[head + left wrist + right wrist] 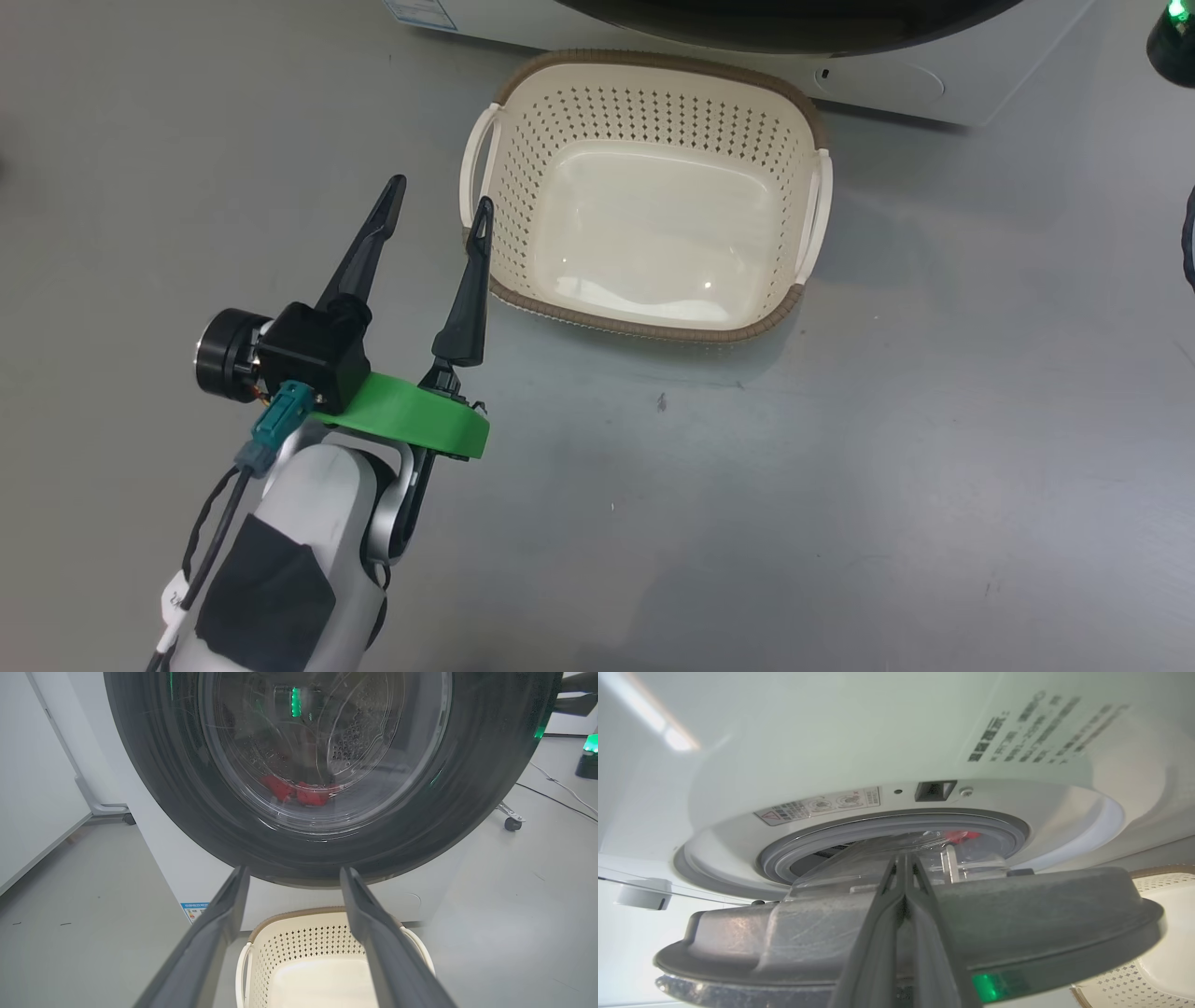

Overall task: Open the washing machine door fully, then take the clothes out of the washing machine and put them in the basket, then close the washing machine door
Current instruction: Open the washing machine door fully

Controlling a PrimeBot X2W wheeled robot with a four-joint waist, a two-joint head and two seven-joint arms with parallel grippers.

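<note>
Head camera looks down on the basket [644, 112], shared with both wrist cameras facing the washing machine door [472, 788] closely

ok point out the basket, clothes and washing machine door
basket [653, 112], head view, far perforated wall
clothes [312, 797], left wrist view, red fabric behind glass
washing machine door [173, 774], left wrist view, black ring

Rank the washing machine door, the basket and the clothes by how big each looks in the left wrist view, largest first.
Largest: the washing machine door, by far.
Next: the basket, though the bottom edge cuts it off.
Smallest: the clothes, a small red patch seen through the door's glass.
</note>
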